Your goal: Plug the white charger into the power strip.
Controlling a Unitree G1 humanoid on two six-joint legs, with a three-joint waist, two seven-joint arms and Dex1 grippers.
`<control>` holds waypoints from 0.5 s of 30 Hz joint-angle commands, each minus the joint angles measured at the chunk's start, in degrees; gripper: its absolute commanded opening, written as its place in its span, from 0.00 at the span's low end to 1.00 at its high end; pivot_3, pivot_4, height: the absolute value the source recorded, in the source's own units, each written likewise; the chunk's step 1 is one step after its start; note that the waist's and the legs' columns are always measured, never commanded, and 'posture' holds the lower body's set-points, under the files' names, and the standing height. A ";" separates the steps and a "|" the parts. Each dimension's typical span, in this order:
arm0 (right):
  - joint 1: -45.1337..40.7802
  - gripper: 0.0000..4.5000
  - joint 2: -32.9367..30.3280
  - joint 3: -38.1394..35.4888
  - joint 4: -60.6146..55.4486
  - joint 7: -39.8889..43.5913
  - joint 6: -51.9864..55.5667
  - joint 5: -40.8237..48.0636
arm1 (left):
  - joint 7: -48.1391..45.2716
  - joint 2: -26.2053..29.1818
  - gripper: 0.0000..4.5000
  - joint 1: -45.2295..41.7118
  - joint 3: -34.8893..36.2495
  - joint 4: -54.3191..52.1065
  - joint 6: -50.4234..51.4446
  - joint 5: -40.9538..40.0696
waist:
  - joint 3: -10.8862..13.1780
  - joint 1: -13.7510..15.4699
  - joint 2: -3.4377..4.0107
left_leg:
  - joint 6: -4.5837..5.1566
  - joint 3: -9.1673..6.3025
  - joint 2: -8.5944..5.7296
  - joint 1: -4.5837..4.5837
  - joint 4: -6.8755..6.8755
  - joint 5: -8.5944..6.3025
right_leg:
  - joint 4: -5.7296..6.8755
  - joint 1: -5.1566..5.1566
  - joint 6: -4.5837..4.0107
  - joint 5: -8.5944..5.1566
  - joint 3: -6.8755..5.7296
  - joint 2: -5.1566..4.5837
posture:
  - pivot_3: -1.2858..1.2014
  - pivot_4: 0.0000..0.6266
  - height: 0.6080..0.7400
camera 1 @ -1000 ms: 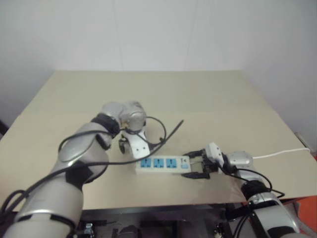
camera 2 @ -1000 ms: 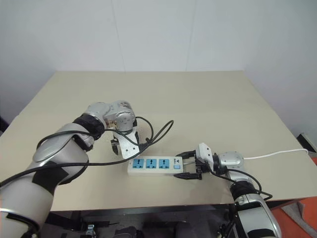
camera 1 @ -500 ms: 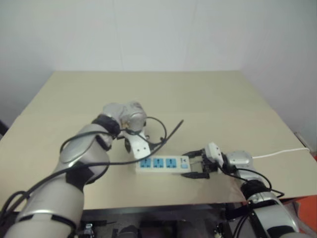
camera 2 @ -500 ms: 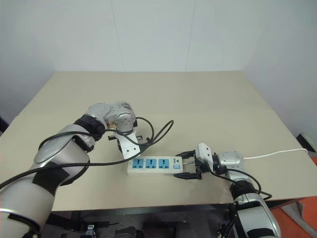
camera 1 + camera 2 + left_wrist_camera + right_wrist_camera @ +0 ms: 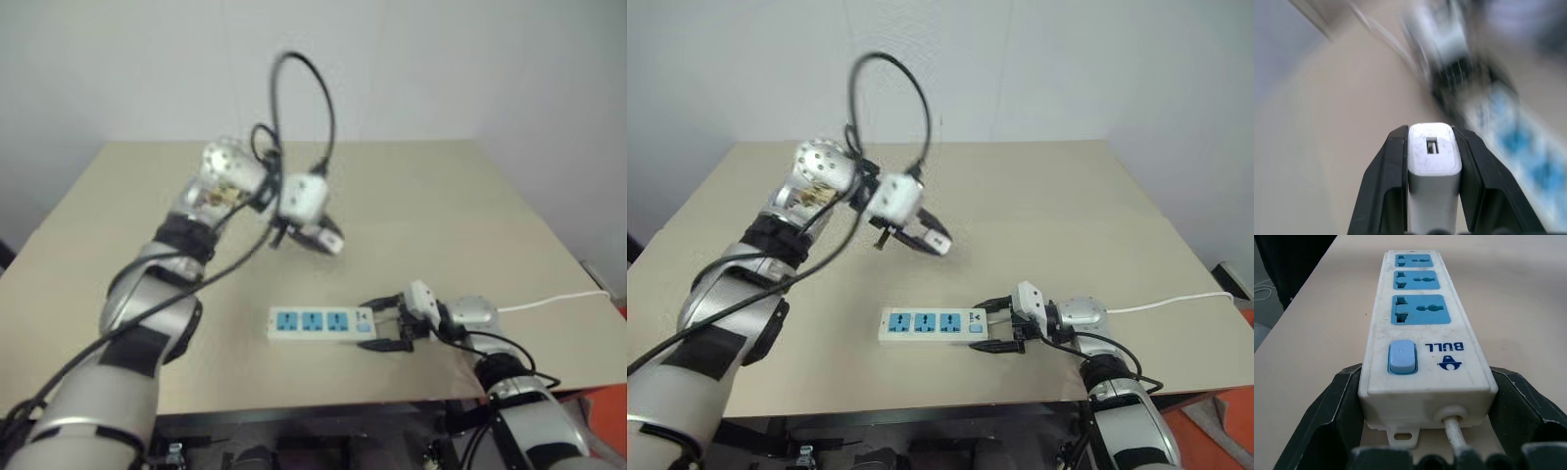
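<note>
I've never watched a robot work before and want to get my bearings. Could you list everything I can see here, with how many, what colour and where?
white charger: one, white, clamped between the left pincer's fingers, raised above the table.
power strip: one, white with three blue sockets and a blue switch, flat on the table near its front edge, its switch end between the right pincer's fingers.
cord: one, thin white, running from the strip's switch end off to the table's right side.
table: one, beige, against a pale wall.
left pincer: black fingers, shut on the charger, up over the table's left half.
right pincer: black fingers, straddling the strip's end.
</note>
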 commanded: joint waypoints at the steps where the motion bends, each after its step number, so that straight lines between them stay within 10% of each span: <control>1: 1.36 0.76 -0.13 1.56 4.18 -1.45 -1.44 -5.05 | 5.28 0.01 0.23 8.89 5.15 -11.79 18.19 -8.33 | -0.02 -0.23 0.03 | 0.00 -0.02 0.01 0.12 -0.02 0.00 | -0.01 0.11 0.00 0.00 0.00 0.00 | 0.52 0.24 1.00; 15: 0.55 0.76 1.55 1.29 7.15 -3.59 -3.78 -6.77 | 19.93 -3.69 0.23 25.91 4.82 -27.28 26.67 -6.89 | -0.10 -0.84 -0.08 | -0.14 -0.23 -0.01 1.54 -0.37 0.04 | -0.30 1.59 -0.05 -0.02 -0.07 -0.09 | 0.52 0.24 1.00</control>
